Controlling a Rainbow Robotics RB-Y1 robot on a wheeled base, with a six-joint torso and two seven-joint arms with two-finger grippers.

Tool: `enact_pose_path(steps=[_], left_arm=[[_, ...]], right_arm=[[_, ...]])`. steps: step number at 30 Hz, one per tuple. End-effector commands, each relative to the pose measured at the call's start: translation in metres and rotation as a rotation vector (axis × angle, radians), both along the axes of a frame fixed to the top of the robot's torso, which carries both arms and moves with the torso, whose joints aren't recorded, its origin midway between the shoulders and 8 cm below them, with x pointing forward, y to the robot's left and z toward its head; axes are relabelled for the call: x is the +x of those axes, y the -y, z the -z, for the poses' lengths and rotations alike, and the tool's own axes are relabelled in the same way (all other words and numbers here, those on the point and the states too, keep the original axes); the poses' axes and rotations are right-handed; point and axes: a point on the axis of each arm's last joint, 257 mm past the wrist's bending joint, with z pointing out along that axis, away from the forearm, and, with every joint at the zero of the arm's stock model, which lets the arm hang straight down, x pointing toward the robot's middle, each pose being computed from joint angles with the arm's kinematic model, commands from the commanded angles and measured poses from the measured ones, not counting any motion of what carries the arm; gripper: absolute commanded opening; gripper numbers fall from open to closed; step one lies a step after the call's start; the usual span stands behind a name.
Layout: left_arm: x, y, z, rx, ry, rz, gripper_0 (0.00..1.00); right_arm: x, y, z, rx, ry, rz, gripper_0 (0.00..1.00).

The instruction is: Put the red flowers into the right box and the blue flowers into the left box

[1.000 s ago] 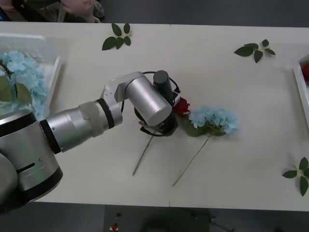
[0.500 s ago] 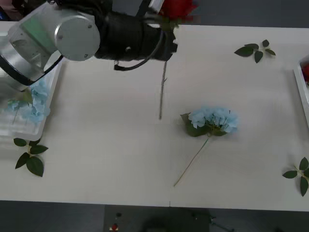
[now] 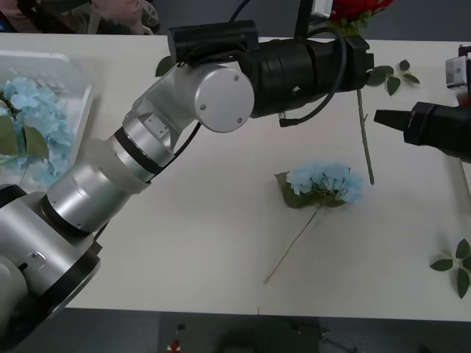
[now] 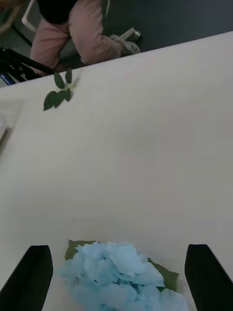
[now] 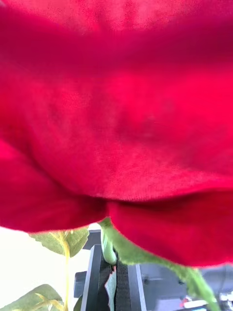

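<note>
My left gripper (image 3: 354, 33) is shut on a red rose (image 3: 355, 7), held high over the table's far right; its stem (image 3: 364, 132) hangs down. In the left wrist view the red bloom (image 5: 116, 121) sits close up. My right gripper (image 3: 388, 116) hovers just right of that stem, black fingers open. In the right wrist view the right gripper (image 4: 118, 249) is spread over a blue flower (image 4: 124, 279). That blue flower (image 3: 324, 182) lies on the table's middle. The left box (image 3: 79, 99) holds blue flowers (image 3: 29, 110). A thin rim of the right box (image 3: 466, 179) shows under the right arm.
Loose leaf sprigs lie at the far right (image 3: 390, 76), at the near right edge (image 3: 456, 266), and at the far side behind my left arm (image 4: 58, 92). My left arm (image 3: 147, 147) stretches diagonally over the table's left half.
My left arm has carried the red rose up off the table and then to the right. My right gripper has come in from the right, next to the stem.
</note>
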Motion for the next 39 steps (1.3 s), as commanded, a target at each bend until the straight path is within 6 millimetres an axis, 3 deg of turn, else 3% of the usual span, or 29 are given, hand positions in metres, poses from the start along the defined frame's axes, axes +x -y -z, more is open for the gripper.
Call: enact_pose_path(steps=[1, 4, 11, 16, 20, 23, 31, 36, 39], left_arm=[[0.000, -0.014, -0.036, 0.005, 0.117, 0.008, 0.00], [-0.001, -0.015, -0.036, 0.001, 0.111, 0.012, 0.00], [0.000, -0.017, -0.035, 0.004, 0.112, 0.009, 0.00], [0.000, -0.017, -0.036, 0.005, 0.115, 0.009, 0.00], [0.000, -0.017, -0.036, 0.004, 0.114, 0.009, 0.00], [0.000, -0.017, -0.036, 0.003, 0.116, 0.008, 0.00], [0.002, -0.017, -0.038, -0.005, 0.119, 0.004, 0.00], [0.002, -0.018, -0.040, -0.011, 0.123, 0.000, 0.00], [0.003, -0.018, -0.040, -0.008, 0.127, -0.002, 0.00]], right_arm=[[-0.010, -0.027, -0.043, 0.044, 0.106, -0.057, 0.80], [-0.025, -0.044, -0.057, 0.076, 0.127, -0.098, 0.80], [-0.064, -0.072, -0.065, 0.099, 0.120, -0.184, 0.80], [-0.076, -0.094, -0.068, 0.115, 0.127, -0.234, 0.80], [-0.070, -0.105, -0.063, 0.110, 0.145, -0.247, 0.80], [-0.054, -0.117, -0.060, 0.112, 0.163, -0.249, 0.80], [-0.029, -0.140, -0.033, 0.078, 0.147, -0.271, 0.80], [-0.025, -0.143, -0.013, 0.044, 0.114, -0.282, 0.66], [-0.022, -0.143, -0.007, 0.033, 0.103, -0.281, 0.47]])
